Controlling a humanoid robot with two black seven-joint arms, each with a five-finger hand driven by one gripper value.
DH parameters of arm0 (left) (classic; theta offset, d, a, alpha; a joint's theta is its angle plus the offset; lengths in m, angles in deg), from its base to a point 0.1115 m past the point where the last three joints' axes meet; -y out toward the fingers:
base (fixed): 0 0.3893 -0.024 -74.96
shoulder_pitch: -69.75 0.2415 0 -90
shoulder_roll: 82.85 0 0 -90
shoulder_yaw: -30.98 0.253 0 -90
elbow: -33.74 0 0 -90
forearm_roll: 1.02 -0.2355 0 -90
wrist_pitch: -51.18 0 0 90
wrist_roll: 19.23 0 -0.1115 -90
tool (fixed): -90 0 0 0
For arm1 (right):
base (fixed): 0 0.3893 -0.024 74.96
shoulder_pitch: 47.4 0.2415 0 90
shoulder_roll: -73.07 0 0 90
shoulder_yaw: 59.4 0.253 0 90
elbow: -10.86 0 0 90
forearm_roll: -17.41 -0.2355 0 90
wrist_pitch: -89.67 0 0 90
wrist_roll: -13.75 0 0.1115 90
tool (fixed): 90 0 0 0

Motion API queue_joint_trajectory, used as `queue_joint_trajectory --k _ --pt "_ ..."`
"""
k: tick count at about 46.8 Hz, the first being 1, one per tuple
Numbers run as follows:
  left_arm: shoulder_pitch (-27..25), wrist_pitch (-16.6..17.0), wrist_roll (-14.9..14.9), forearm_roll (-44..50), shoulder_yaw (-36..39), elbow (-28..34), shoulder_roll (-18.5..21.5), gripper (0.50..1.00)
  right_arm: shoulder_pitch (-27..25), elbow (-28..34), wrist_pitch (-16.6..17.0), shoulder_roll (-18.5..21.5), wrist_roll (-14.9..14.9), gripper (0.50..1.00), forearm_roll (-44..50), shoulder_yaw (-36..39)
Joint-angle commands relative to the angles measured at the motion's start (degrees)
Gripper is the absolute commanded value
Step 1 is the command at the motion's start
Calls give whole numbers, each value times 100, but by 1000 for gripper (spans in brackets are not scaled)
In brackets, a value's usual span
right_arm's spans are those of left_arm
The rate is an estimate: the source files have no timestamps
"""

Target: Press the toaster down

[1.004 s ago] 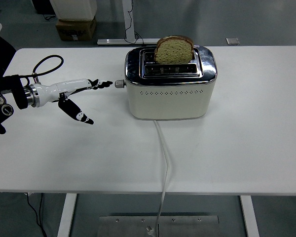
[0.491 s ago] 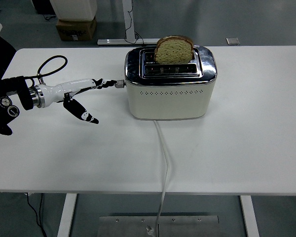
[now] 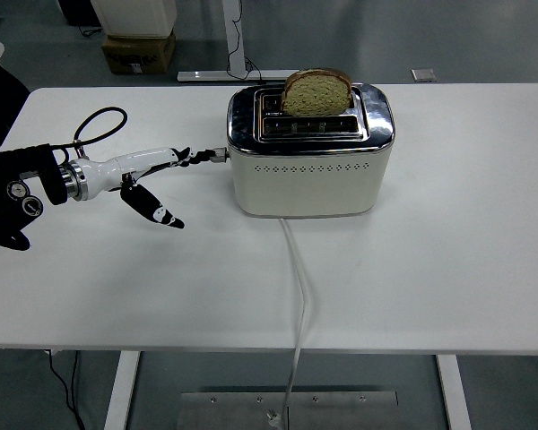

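— What lies closest to you on the white table point(image 3: 448, 269)?

— One pale power cord point(image 3: 299, 296), running from the near edge up to the single cream toaster with a chrome top point(image 3: 310, 152), which stands in the middle of the table, towards its far side.

— And your hand?

— My left hand point(image 3: 152, 175) reaches in from the left, fingers stretched out and gripping nothing, the thumb hanging down. My fingertips point(image 3: 190, 156) are at the small grey lever knob point(image 3: 219, 153) on the toaster's left end; whether they rest on it I cannot quite tell. My right hand is out of sight.

— So how far along are you?

— I judge the press barely begun. One slice of brown bread point(image 3: 316, 91) stands tall out of the rear slot, so the lever needs pushing right down.

— Anything beyond?

— One cardboard box point(image 3: 138, 52) on the floor.
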Motion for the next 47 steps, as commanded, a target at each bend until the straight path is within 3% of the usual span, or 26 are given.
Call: queue_joint_trajectory --k 1,47 --pt "16 8 0 -1 0 -73 -42 1000 0 0 3 0 2 998 0 0" --pt "139 96 0 8 0 -381 -350 1000 0 0 -6 0 -7 1000 0 0"
